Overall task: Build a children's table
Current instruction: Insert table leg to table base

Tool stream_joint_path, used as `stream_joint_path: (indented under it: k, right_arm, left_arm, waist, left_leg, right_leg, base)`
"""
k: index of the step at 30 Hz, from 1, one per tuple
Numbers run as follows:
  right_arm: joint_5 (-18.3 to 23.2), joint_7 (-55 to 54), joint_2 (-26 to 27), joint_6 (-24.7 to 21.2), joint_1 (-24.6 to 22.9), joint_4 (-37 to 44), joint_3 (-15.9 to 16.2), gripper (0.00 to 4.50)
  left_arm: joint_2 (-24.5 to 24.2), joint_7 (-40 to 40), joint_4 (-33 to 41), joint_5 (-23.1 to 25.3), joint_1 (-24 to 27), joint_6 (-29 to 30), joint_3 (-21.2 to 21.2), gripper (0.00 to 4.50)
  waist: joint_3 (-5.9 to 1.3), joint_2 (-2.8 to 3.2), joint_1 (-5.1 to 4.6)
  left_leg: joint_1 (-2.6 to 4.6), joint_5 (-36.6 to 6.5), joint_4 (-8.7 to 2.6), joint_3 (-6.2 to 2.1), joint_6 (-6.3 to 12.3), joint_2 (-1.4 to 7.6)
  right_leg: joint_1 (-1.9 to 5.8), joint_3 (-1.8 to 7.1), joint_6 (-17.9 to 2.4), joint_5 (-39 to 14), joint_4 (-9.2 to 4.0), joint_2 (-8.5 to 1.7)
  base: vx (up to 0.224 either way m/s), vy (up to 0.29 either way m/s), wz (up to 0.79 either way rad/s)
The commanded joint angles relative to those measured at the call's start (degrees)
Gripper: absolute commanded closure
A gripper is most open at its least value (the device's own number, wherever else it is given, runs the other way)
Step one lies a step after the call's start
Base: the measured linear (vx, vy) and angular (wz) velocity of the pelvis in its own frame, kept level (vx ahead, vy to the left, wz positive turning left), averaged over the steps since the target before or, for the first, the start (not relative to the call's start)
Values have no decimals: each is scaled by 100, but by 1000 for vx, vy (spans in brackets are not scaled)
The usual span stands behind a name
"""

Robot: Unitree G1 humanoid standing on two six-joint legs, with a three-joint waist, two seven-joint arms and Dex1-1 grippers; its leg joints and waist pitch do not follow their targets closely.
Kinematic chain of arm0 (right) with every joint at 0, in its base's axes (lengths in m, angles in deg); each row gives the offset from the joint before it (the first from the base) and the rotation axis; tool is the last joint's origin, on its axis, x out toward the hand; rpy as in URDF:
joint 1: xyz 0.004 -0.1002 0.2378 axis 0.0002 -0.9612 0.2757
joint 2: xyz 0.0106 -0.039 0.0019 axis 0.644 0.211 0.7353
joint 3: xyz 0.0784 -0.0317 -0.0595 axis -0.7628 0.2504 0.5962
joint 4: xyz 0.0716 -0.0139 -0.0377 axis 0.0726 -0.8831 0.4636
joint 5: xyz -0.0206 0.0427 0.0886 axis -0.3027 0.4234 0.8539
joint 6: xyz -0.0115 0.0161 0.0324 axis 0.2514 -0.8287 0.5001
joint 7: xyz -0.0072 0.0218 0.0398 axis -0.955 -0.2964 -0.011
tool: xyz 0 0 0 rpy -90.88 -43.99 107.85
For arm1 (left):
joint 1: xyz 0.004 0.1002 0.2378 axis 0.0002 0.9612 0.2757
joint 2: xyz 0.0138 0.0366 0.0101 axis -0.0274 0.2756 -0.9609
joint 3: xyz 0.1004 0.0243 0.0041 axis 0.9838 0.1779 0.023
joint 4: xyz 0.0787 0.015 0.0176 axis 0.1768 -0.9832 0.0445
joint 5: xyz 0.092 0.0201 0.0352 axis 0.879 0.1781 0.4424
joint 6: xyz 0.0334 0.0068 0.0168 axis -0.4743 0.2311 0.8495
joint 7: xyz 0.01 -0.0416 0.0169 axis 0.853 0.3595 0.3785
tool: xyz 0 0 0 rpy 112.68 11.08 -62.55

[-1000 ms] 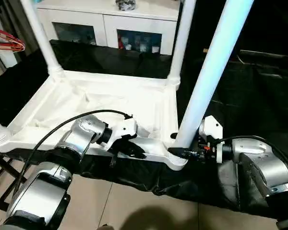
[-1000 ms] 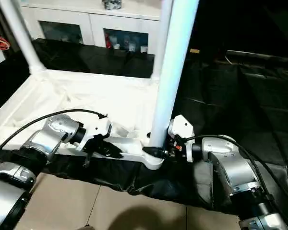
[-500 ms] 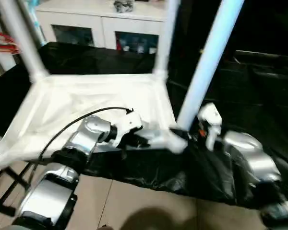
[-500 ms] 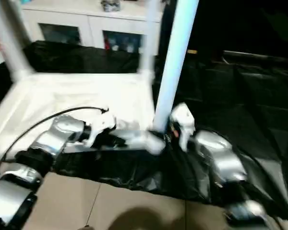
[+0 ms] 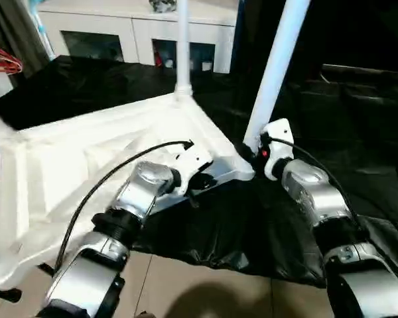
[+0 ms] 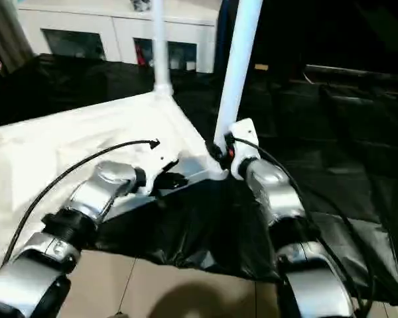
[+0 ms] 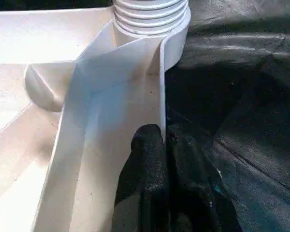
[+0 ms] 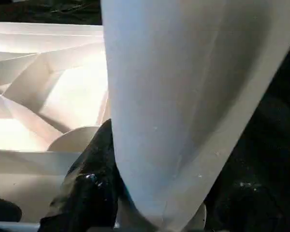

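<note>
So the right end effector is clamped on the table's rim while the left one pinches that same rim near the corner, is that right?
Not quite. The right end effector is clamped on a table leg, not the rim, as the right wrist view shows. The left end effector does pinch the rim of the upturned table top near the corner.

A home-like room: white cabinet point(image 5: 139, 40) with glass doors, tiled floor point(image 5: 186, 291), black-draped work surface point(image 5: 358, 112).

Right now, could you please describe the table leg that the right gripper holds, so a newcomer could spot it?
The large white plastic tabletop lies upside down on black sheeting. At its nearest right corner rises a long white tapered leg, the right gripper clamped round its base; the other upright leg stands farther back, ungripped.
</note>
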Motion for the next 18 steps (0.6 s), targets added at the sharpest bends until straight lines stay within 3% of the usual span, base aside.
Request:
stream_joint_path:
  k: [1, 4, 5, 7, 8, 13, 18]
  right_arm:
    - [-206, 165, 264, -328, -334, -640, 407, 262]
    - [-172, 278, 319, -178, -269, -715, 318, 262]
    - [-172, 278, 319, -178, -269, -715, 318, 227]
    - [-78, 342, 353, -98, -217, -700, 212, 227]
    - [-73, 362, 350, -85, -210, -698, 204, 187]
    - [-24, 709, 292, 100, -210, -529, 163, 162]
    - [44, 1189, 134, 211, -367, -149, 219, 132]
  left_arm:
    - [62, 4, 557, -140, -184, -193, -25, 450]
    - [21, 26, 722, -107, -118, -103, 15, 450]
    - [21, 26, 722, -107, -118, -103, 15, 450]
    - [-73, 174, 824, -107, -42, -186, 71, 450]
    - [-82, 182, 824, -110, -39, -197, 75, 450]
    - [-217, 369, 771, -184, -24, -384, 117, 450]
    - [-344, 656, 662, -283, -32, -589, 104, 450]
  waist:
    - [-332, 0, 36]
    - [-335, 7, 19]
    - [-334, 9, 10]
    - [-342, 19, -9]
    - [-348, 18, -12]
    - [-379, 30, -1]
    - [-381, 46, 23]
  left_leg:
    - [-34, -1501, -385, 48, 144, -33]
    - [-29, -1593, -402, 30, 110, -15]
    - [-37, -1597, -404, 29, 108, -11]
    - [-48, -1524, -401, 28, 118, -17]
    - [-48, -1490, -396, 31, 127, -18]
    - [-51, -1138, -355, 49, 223, -25]
    - [-44, -1132, -346, 57, 295, -16]
  right_leg:
    - [332, 167, -1189, -1464, -404, -228]
    - [323, 169, -1088, -1721, -420, -248]
    - [323, 170, -1094, -1703, -419, -247]
    - [333, 170, -1126, -1505, -399, -232]
    - [332, 171, -1143, -1438, -393, -231]
    - [347, 177, -1389, -671, -310, -205]
    - [351, 176, -1470, -549, -299, -210]
  base:
    - [0, 0, 0]
    - [0, 0, 0]
    - [0, 0, 0]
    - [0, 0, 0]
    - [0, 0, 0]
    - [0, 0, 0]
    - [0, 0, 0]
